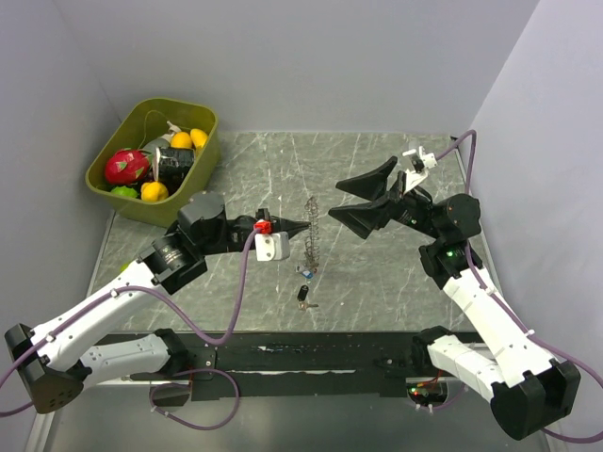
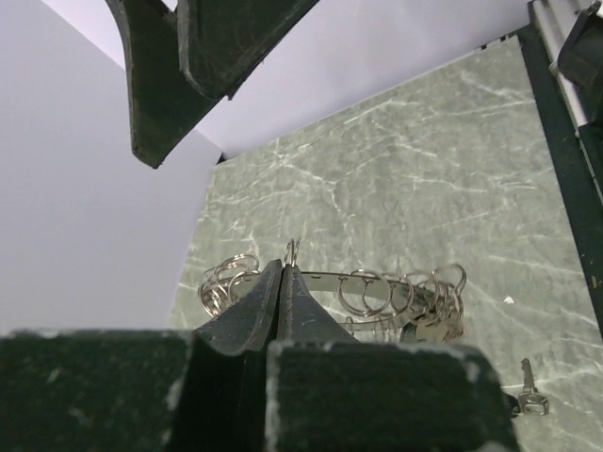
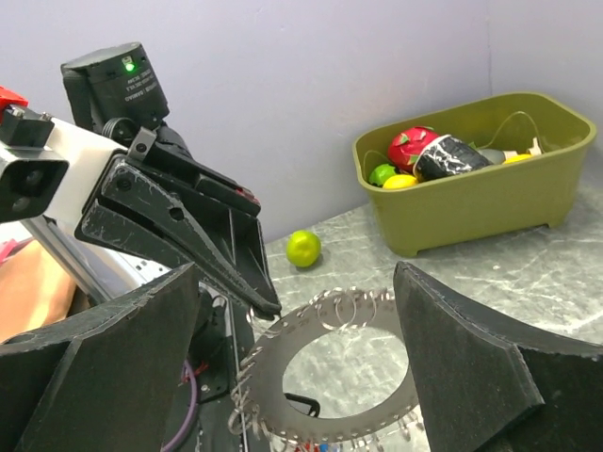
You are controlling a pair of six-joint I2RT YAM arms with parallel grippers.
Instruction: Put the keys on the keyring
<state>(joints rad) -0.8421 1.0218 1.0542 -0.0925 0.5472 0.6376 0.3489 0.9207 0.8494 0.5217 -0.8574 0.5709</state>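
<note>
At the middle of the marbled worktop (image 1: 396, 273), the left gripper (image 1: 301, 227) is pinched tight on the keyring (image 1: 314, 234), holding it upright on edge. Facing it from the other side, the right gripper (image 1: 335, 200) stands spread wide just beside the ring, holding nothing. Two loose keys (image 1: 303, 299) lie on the worktop nearer the arm bases. An olive bin (image 3: 471, 202) of toy fruit sits at the far left corner.

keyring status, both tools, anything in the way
Left tool shut on keyring, held upright. Right tool open, facing it. Keys loose on table. Nothing between.
</note>
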